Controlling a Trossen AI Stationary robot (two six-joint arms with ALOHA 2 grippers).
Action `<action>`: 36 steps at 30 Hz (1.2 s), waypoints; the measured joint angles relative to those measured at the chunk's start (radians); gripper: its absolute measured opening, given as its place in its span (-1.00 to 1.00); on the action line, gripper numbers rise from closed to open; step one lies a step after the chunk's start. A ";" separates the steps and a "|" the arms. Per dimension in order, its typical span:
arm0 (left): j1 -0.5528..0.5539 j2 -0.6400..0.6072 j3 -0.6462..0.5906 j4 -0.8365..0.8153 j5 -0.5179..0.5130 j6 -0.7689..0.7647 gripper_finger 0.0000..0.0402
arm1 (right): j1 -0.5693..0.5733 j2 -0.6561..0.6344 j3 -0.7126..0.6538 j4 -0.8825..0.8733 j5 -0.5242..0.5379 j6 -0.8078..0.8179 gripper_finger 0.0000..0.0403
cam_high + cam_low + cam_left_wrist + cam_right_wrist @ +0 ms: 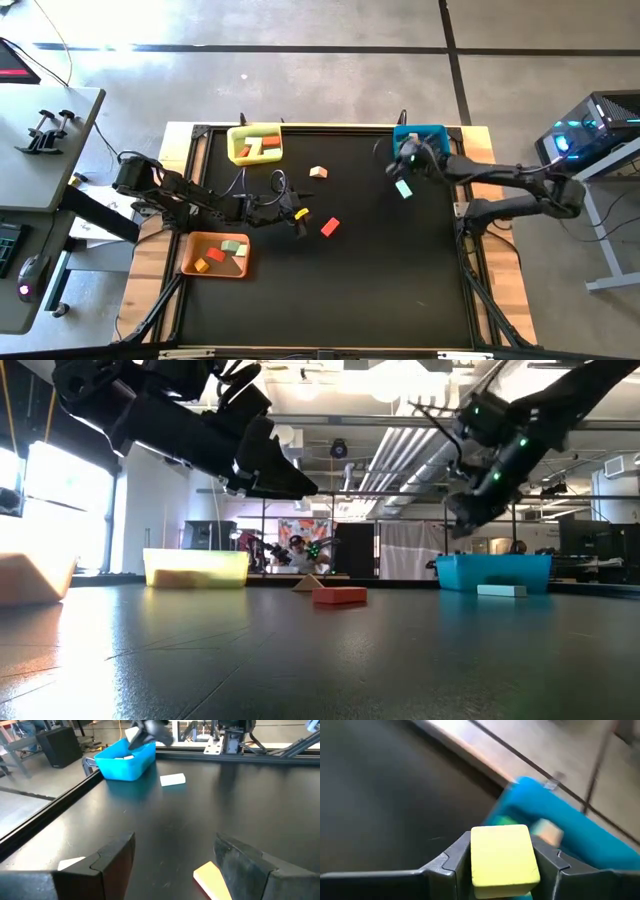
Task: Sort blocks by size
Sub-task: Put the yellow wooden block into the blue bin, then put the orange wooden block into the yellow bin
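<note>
On your table, starting at the left edge, the orange bin holds several blocks: orange, red, mint and tan pieces of mixed sizes. Further back, near the far left corner, the yellow bin carries a long pale yellow bar and smaller orange pieces.

Your left gripper hangs above the table just right of the orange bin, its fingers spread wide with nothing between them. The left wrist view shows a red block lying flat on the table just beside one finger. The red block, flat and rectangular, lies right of that gripper, apart from it. A small tan wedge sits further back, toward the middle of the table.

Moving right, a mint block lies flat on the table just in front of the blue bin, which sits at the far right corner. Your right gripper is by that bin, above the table, and its fingers are closed partway on a yellow cube, pale and square-faced, clamped on both sides.
</note>
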 joint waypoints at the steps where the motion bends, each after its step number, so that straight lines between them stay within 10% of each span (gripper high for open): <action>1: 0.000 0.000 0.000 0.000 0.000 0.000 0.27 | -0.047 0.000 0.000 0.005 -0.007 -0.003 -0.32; 9: 0.001 0.000 0.000 0.000 0.000 0.000 0.27 | -0.318 0.001 0.000 0.016 -0.141 -0.003 -0.28; 22: 0.001 0.000 0.000 -0.001 0.000 0.000 0.27 | -0.380 0.001 0.000 -0.013 -0.215 0.028 0.03; 36: 0.001 0.008 0.000 -0.001 0.000 -0.202 0.27 | -0.045 -0.076 0.000 0.225 -0.344 0.034 0.07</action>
